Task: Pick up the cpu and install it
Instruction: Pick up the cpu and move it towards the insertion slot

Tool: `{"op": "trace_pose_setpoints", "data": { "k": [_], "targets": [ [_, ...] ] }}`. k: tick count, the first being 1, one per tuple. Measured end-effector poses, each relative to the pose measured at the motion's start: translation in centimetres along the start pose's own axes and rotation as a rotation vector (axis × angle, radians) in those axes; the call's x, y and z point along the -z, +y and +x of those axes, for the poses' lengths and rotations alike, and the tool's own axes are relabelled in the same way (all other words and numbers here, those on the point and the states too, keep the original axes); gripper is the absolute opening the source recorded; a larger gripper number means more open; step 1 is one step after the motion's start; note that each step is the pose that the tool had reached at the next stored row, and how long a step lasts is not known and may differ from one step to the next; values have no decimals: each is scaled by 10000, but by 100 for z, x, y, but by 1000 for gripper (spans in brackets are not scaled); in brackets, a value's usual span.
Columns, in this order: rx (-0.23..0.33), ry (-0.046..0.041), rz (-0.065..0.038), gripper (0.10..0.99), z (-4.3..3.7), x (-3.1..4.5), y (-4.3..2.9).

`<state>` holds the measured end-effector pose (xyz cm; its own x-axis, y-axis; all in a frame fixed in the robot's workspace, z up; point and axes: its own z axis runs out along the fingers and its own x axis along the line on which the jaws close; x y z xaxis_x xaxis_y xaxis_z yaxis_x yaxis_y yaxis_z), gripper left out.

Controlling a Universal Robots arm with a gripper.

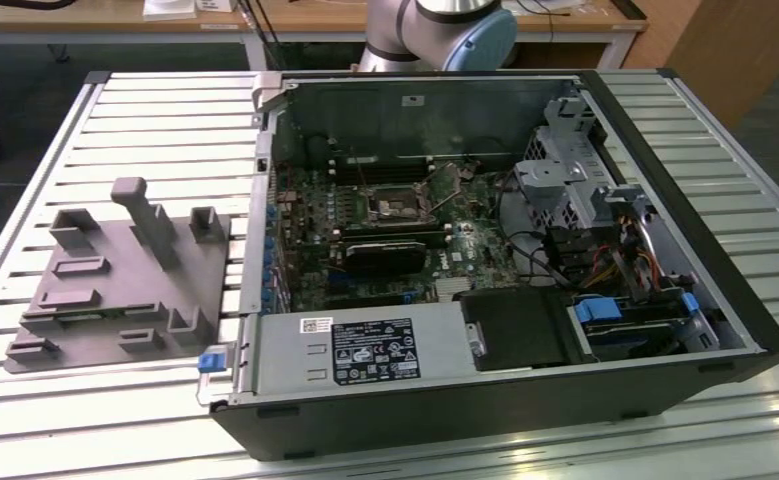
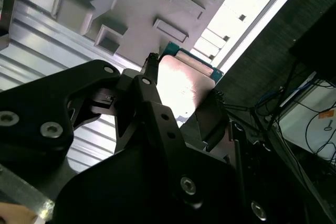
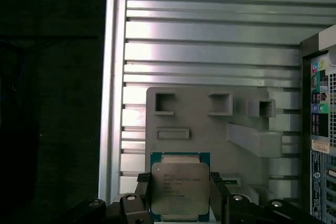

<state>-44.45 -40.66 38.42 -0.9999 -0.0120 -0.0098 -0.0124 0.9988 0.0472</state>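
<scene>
The cpu, a flat square chip with a shiny silver top and a green rim, sits between my gripper's two black fingers. It hangs well above the grey fixture plate. In the second wrist view the same cpu gleams between the fingers of my gripper, which is shut on its two opposite edges. The dark square socket lies on the motherboard inside the open computer case in the exterior view. The grey fixture plate with upright pegs lies at that view's left.
The case and the fixture rest on a slatted metal table. A power supply, a drive cage and cables surround the motherboard. The arm's base stands behind the case. A dark floor lies beyond the table edge.
</scene>
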Motion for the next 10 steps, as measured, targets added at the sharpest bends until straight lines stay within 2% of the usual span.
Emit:
{"op": "trace_pose_setpoints", "data": {
  "k": [10],
  "targets": [
    [0,-1,-1,537,-3,171,17]
  ]
}}
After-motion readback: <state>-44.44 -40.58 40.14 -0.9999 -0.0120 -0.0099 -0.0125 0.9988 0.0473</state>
